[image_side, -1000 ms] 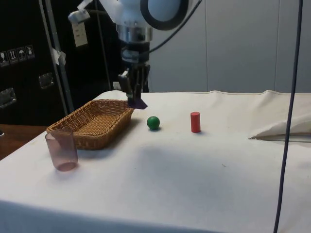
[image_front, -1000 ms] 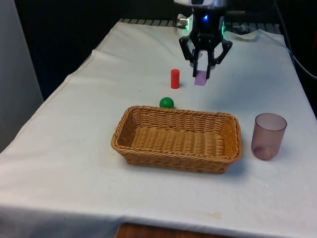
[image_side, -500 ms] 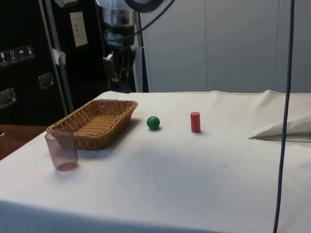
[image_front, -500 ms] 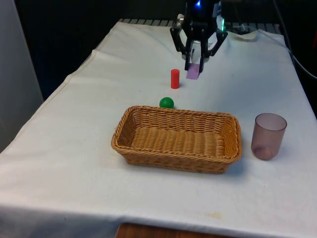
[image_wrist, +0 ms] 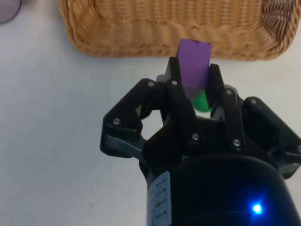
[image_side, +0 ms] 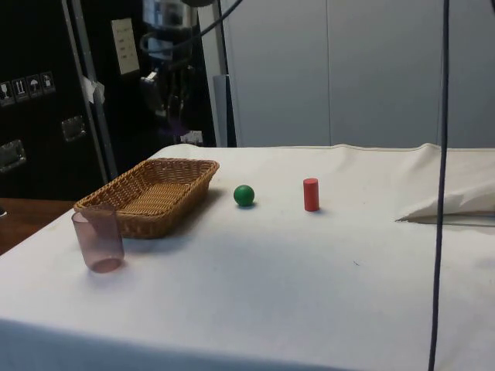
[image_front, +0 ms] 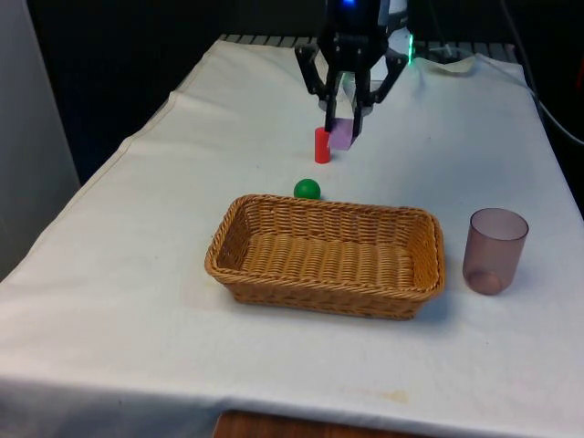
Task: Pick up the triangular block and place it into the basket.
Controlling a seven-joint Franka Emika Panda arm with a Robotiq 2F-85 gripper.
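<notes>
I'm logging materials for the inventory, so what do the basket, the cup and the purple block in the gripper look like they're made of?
Basket: woven wicker or rattan, natural tan, matte; the strand weave is plain to see.
Cup: probably tinted translucent plastic, smooth; its base shows through the purplish wall.
Purple block, held in the gripper: likely painted wood or plastic, with flat, evenly coloured faces and crisp edges; which of the two cannot be told.

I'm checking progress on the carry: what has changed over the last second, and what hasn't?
The gripper, shut on the purple block, has risen and drifted toward the front view's left, so the block now shows beside the red cylinder. In the side view it has moved over toward the basket. Nothing was let go. Basket, green ball, red cylinder and cup stayed put.
</notes>
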